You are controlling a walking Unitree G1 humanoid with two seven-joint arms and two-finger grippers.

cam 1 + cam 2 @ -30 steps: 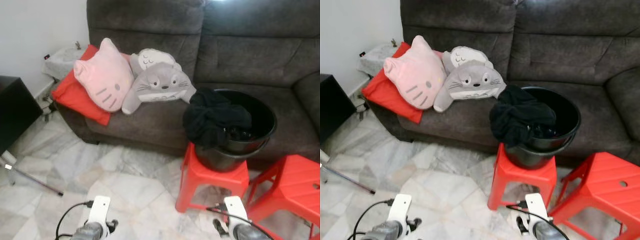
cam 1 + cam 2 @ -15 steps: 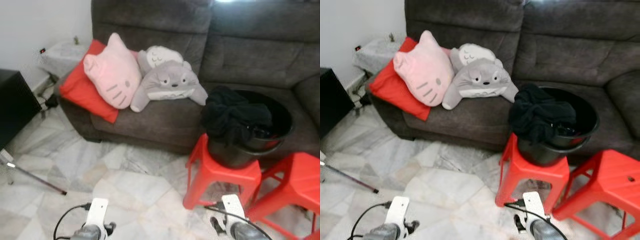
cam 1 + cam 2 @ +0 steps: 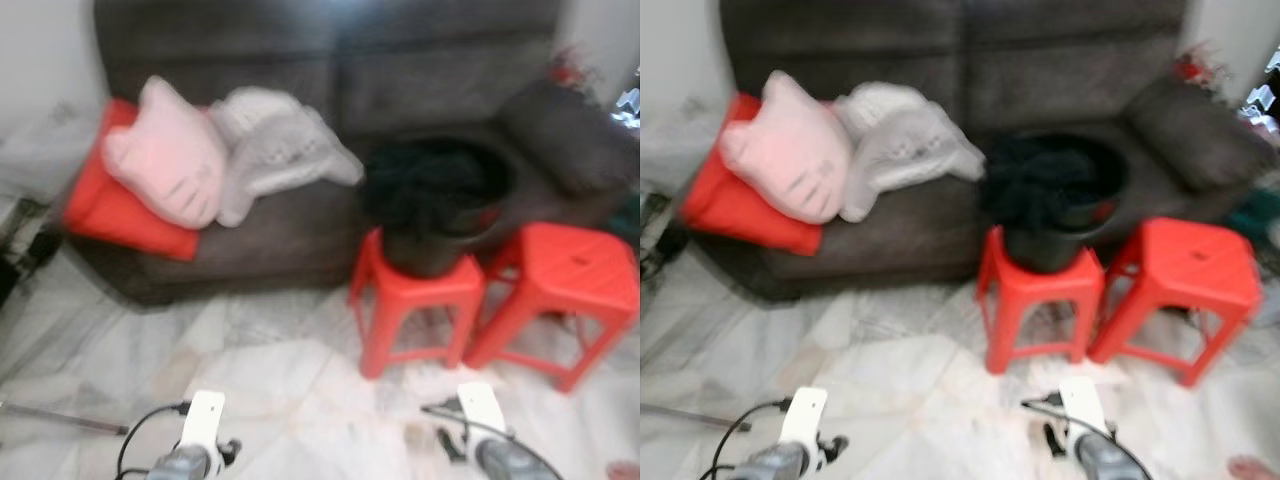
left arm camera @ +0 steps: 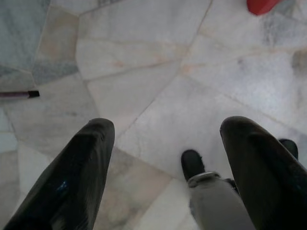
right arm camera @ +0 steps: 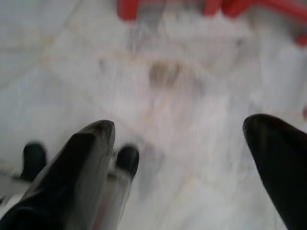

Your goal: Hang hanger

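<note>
Left pincer [image 4: 163, 167] hangs low over the marble floor [image 4: 158, 72], its two black fingers [image 4: 72, 177] spread wide with nothing between them and touching nothing. Right pincer [image 5: 182, 167] hangs the same way, fingers [image 5: 76, 172] wide apart and empty over pale, blurred floor. In the head views both wrists sit at the bottom edge, the left arm [image 3: 200, 440] and the right arm [image 3: 485, 435] each trailing a black cable.

No hanger can be made out in these blurred pictures, so its place and which way its long axis runs cannot be told.

Beyond the pincers lies an open stretch of marble floor. A thin dark rod [image 3: 60, 420] lies on it off to the robot's left. Ahead and slightly right stand two red plastic stools: the nearer stool [image 3: 415, 300] carries a black bucket [image 3: 455, 205] with dark clothing [image 3: 415, 190] heaped over its rim, and the second stool [image 3: 570, 275] stands just beside it to the right, its top bare. Behind them runs a dark grey sofa [image 3: 330, 90]. On its left seat lie a red cushion [image 3: 110, 205], a pink cat-shaped pillow [image 3: 165, 165] leaning on it, and a grey plush toy [image 3: 275, 145] touching the pillow.
</note>
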